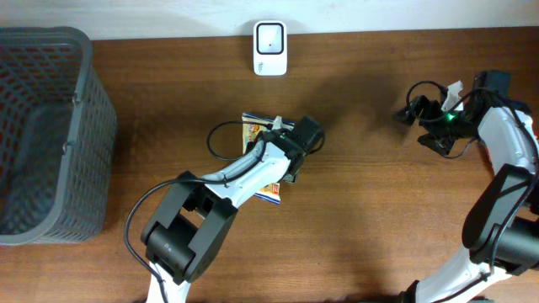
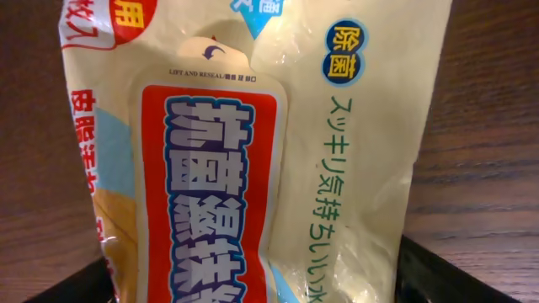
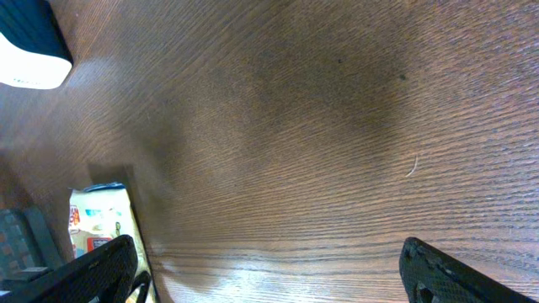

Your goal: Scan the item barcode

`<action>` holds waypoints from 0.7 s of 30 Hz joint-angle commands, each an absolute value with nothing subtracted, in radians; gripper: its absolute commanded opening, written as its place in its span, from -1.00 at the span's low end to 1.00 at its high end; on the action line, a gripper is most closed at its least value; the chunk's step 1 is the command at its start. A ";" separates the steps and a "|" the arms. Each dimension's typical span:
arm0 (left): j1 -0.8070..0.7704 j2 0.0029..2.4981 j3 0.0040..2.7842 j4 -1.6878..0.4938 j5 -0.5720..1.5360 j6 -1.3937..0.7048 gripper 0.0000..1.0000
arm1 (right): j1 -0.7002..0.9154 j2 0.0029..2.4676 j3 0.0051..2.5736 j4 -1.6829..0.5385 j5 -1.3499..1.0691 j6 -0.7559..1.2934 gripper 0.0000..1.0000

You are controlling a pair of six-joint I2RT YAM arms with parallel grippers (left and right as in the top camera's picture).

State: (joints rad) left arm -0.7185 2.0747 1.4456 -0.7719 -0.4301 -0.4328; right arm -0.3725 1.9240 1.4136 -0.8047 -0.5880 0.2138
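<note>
Packet point(image 2: 253, 168) lies between left gripper's point(image 2: 261, 286) spread fingers point(image 2: 472, 278).

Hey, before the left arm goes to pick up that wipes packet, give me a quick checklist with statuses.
1. Wipes packet lined up under the left tool: ok.
2. Left tool gripping the packet: not ok, jaws stand wide.
3. Barcode visible: not ok, only the reseal-label face shows.
4. Scanner unobstructed at the far edge of the table: ok.
5. Right tool open, empty, away from the packet: ok.
</note>
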 commanded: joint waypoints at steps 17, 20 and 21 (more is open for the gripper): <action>-0.717 2.004 1.666 -0.979 -0.254 -0.390 0.54 | -0.374 1.925 1.414 -0.804 -0.589 0.218 0.97; -0.720 2.040 1.649 -0.973 -0.276 -0.383 0.45 | -0.374 1.925 1.414 -0.804 -0.589 0.218 0.97; -0.720 2.065 1.648 -0.974 -0.281 -0.383 0.48 | -0.374 1.925 1.414 -0.804 -0.589 0.218 0.97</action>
State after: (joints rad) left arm -0.7200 2.0216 1.6516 -0.9756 -0.2993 -0.3992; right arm -0.3725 1.9240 1.4136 -0.8047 -0.5880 0.2134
